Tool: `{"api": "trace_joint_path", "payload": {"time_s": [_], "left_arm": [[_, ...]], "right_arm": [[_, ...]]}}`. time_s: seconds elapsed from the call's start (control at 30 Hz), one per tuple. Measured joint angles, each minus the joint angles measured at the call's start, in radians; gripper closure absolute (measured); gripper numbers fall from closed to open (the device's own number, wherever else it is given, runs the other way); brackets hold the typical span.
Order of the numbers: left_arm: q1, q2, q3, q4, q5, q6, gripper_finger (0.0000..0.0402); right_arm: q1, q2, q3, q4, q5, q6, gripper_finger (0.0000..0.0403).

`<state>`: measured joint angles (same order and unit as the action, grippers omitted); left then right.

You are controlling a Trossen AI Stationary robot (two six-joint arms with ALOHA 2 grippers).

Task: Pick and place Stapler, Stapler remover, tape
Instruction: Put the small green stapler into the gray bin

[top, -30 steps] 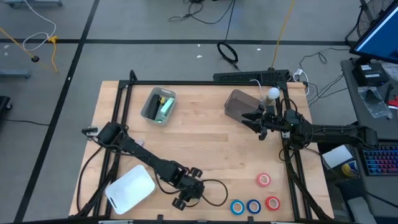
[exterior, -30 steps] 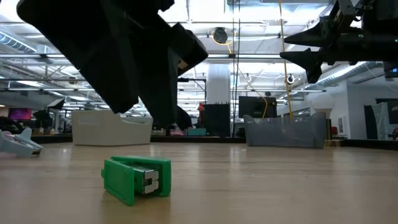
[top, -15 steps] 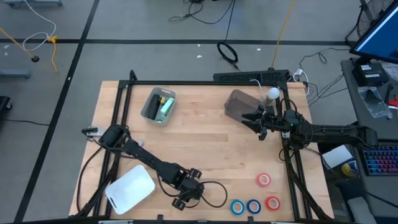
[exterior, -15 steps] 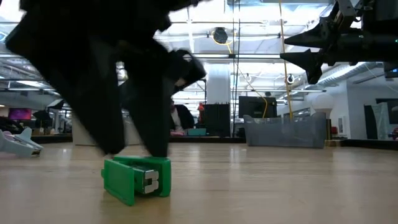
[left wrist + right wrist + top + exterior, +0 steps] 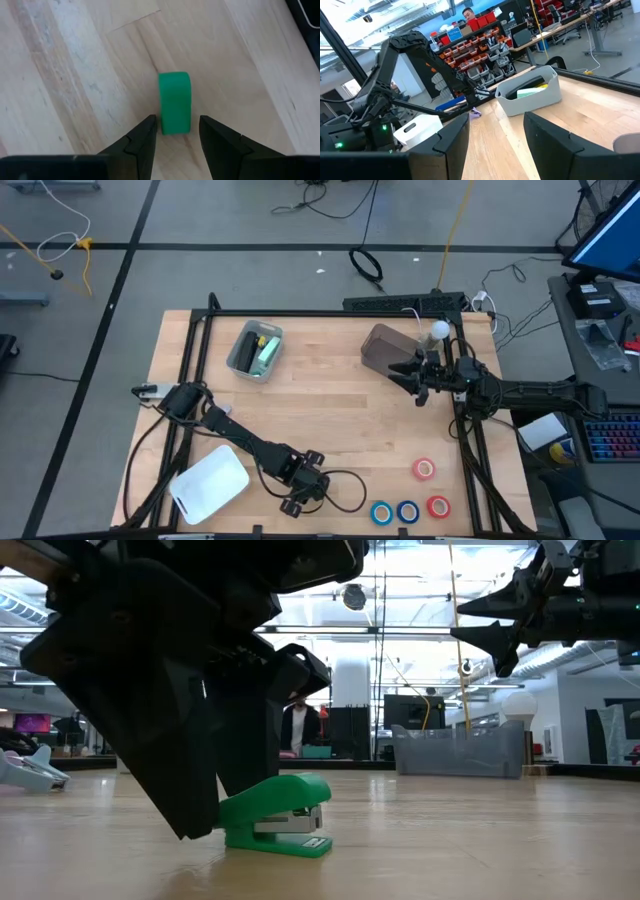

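A small green stapler (image 5: 277, 819) stands on its base near the table's near edge, side-on in the low view. My left gripper (image 5: 177, 125) slants down over it, open, one finger on either side of the stapler's (image 5: 174, 101) near end. In the high view the gripper (image 5: 300, 495) hides it. Two red tape rolls (image 5: 425, 469) (image 5: 438, 506) and two blue ones (image 5: 382, 513) (image 5: 407, 511) lie flat at the near right. A small pale thing (image 5: 27, 769) lies at the left; whether it is the stapler remover I cannot tell. My right gripper (image 5: 405, 370) hangs open high at the far right. My left gripper has one finger (image 5: 149, 129) against the stapler's long side, close to its end (image 5: 162, 128); the other finger (image 5: 210, 131) stands a little apart from the opposite side. The fingers slant down from above and point along the stapler. The stapler rests on the table.
A white box (image 5: 210, 483) lies left of my left gripper. A clear bin (image 5: 255, 348) with green and dark items stands at the far left, a grey bin (image 5: 383, 348) at the far right under my right gripper. A black cable (image 5: 345, 490) loops beside the left gripper.
My left gripper has come down onto the stapler, its fingers as far apart as before. The stapler has turned about on the table: it faced the low camera end-on, now it shows its long side and sits slightly farther toward the table's right.
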<state>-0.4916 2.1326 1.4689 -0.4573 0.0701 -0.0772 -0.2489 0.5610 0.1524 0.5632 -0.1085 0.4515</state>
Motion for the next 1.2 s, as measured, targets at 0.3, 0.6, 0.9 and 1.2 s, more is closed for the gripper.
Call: {"api": "trace_joint_path", "payload": {"time_s": [0.3, 0.6, 0.9, 1.2], "left_arm": [[0.014, 0.004, -0.002, 0.056, 0.003, -0.041, 0.0247], [0.016, 0.004, -0.002, 0.055, -0.001, -0.059, 0.0258], [0.027, 0.004, -0.003, 0.064, 0.015, -0.092, 0.0332], [0.08, -0.115, -0.003, -0.151, -0.139, -0.174, 0.0317]], "right_arm": [[0.0, 0.0, 0.0, -0.01, 0.002, 0.0, 0.0222], [0.0, 0.0, 0.0, -0.016, 0.003, 0.0, 0.0222], [0.0, 0.0, 0.0, -0.016, 0.003, 0.0, 0.0222], [0.0, 0.0, 0.0, -0.015, 0.003, 0.0, 0.0222]]}}
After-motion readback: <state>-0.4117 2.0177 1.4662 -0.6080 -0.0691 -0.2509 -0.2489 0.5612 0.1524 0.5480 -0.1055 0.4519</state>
